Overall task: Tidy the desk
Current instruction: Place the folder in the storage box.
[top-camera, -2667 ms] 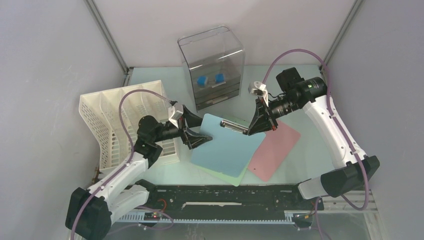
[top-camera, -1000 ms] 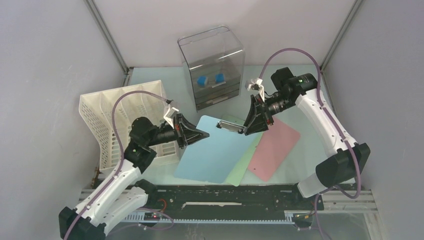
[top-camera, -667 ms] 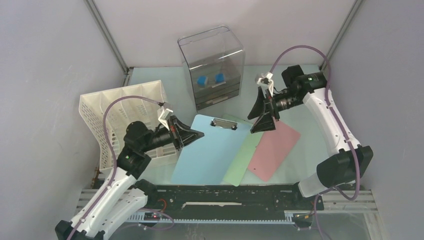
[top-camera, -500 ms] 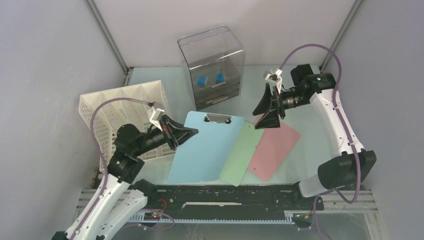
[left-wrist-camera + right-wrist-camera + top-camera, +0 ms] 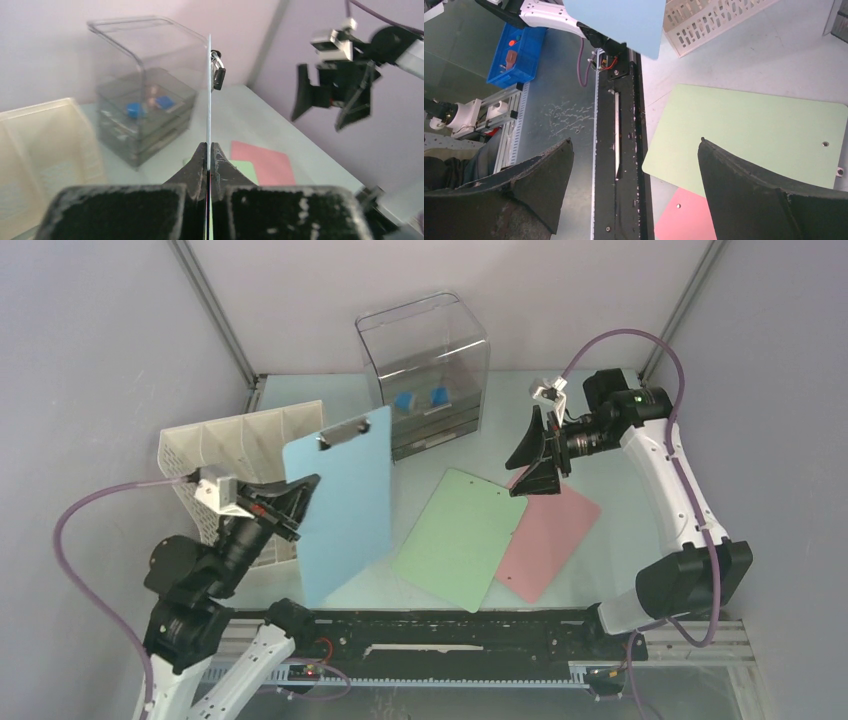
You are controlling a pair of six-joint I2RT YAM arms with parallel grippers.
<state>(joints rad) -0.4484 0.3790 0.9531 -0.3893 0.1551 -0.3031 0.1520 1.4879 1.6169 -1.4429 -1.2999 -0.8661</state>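
Flat, level desk in pale mint green, smooth and faintly glossy, filling the floor of the booth from side to side. Closed in by grey walls on the left, far and right. Edged along the near side by a black rail. Bare across the far right corner and along the right side. Laid with a green sheet flat near the middle, overlapping a pink sheet just to its right. Loaded with a white rack at the left edge and a clear box at the far side
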